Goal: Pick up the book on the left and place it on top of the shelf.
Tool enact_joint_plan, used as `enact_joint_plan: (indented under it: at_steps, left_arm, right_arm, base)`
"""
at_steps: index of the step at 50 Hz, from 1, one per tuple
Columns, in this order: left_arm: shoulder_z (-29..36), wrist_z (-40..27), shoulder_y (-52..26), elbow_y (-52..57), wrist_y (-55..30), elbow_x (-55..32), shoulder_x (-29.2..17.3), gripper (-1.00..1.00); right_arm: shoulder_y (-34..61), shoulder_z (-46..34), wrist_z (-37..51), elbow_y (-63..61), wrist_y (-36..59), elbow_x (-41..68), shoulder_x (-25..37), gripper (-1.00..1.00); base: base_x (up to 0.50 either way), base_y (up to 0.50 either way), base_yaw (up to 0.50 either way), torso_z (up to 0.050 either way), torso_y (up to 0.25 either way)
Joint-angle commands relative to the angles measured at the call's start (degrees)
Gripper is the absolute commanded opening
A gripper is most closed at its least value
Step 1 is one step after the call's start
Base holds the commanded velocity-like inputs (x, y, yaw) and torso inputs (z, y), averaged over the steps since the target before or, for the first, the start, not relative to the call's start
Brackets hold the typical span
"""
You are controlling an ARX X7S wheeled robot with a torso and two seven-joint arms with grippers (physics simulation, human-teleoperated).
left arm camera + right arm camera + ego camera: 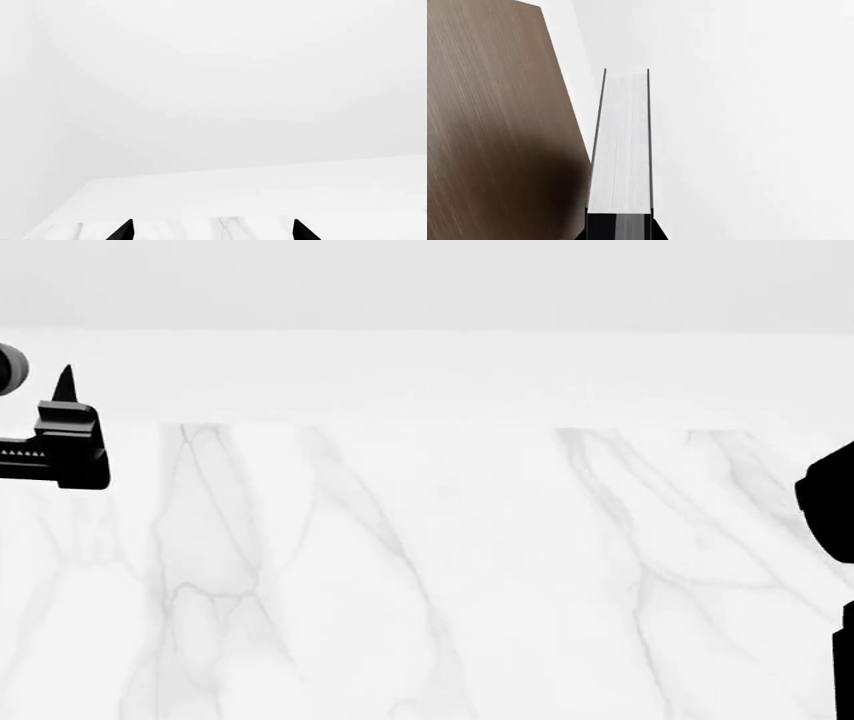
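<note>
In the right wrist view my right gripper [619, 232] is shut on the black book [620, 150]. The book's white page edges run straight away from the jaws between thin dark covers. The dark brown wooden shelf [500, 125] fills the side of that view, close beside the book; I cannot tell whether they touch. In the head view only a dark part of the right arm [834, 510] shows at the right edge; book and shelf are out of that view. My left gripper [60, 430] is at the far left, its fingertips [123, 231] wide apart with nothing between them.
A white marble table [427, 570] with grey veins spreads across the head view, with a white wall behind it. The left wrist view shows the table's surface [233, 200] and a plain white wall.
</note>
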Motion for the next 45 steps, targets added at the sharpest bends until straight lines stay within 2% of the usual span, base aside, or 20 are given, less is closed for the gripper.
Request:
enact_joint_plan:
  at_steps: [1,15,26,27,28,45]
  left_arm:
    - [-0.19,-0.16,0.0,0.06,-0.07,-0.2,-0.26,1.0]
    - [-0.52,-0.37,0.08,0.24,-0.09,-0.45,-0.58,1.0]
    - [-0.43,-0.46,0.24,-0.18,0.36,-0.54,-0.68,1.0]
    - [-0.36,-0.46,0.22,-0.2,0.4,-0.53,-0.69,1.0]
    - [-0.36,-0.48,0.21,-0.24,0.42,-0.55,-0.67,1.0]
    - [-0.05,-0.58,0.36,-0.96,1.03,-0.68,-0.81,1.0]
  right_arm:
    - [-0.54,0.84,3.56,-0.03,-0.04,-5.99,1.08,-1.0]
    - [-2.1,5.84,4.22,-0.05,-0.26,-6.7,1.96,-1.0]
    - [-2.63,6.33,3.03,-0.04,-1.37,-7.35,1.83,-1.0]
    - [-2.12,8.05,4.91,-0.02,-2.13,-6.91,1.84,-1.0]
    - [-2.01,7.92,4.89,-0.02,-2.34,-7.13,1.74,1.0]
    - [-1.5,7.55,3.61,-0.04,-4.95,-7.57,0.83,1.0]
  base:
    - [0.0,0.0,0.0,0.0,0.0]
    - [0.0,0.0,0.0,0.0,0.001]
    - [0.0,0.0,0.0,0.0,0.0]
    - [0.0,0.0,0.0,0.0,0.0]
    - [0.0,0.0,0.0,0.0,0.0]
    - [0.0,0.0,0.0,0.0,0.0]
